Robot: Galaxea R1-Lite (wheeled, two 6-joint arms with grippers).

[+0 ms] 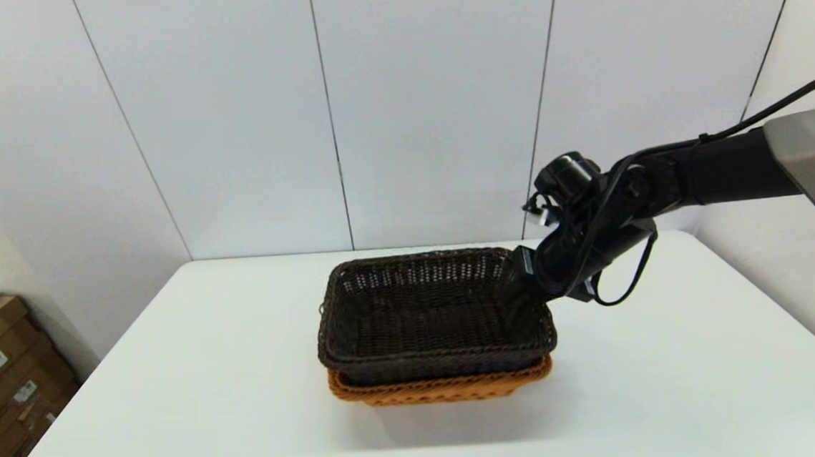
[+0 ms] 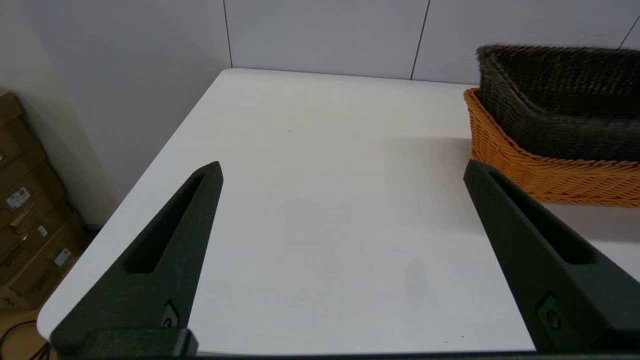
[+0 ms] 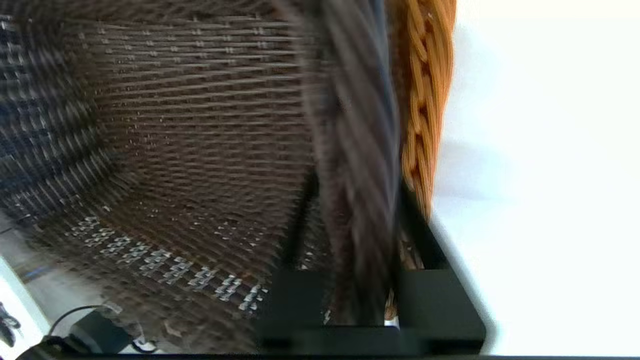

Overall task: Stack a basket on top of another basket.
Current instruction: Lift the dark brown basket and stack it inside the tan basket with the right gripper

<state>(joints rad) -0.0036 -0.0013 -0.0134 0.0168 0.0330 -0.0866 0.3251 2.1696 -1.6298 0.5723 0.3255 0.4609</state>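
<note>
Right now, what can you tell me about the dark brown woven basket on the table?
The dark brown rectangular woven wicker basket has flared sides, a braided rim and a close-woven bottom, and nothing lies in it. It sits upright, nested in the orange-tan woven wicker basket, whose rim shows beneath it, near the middle of the white table. The right gripper clasps its right wall, one finger inside and one outside. The left gripper hangs open, apart from it.

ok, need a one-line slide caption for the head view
Right claw grips the right wall of the dark brown basket, nested in the orange-tan basket on the white table.
</note>
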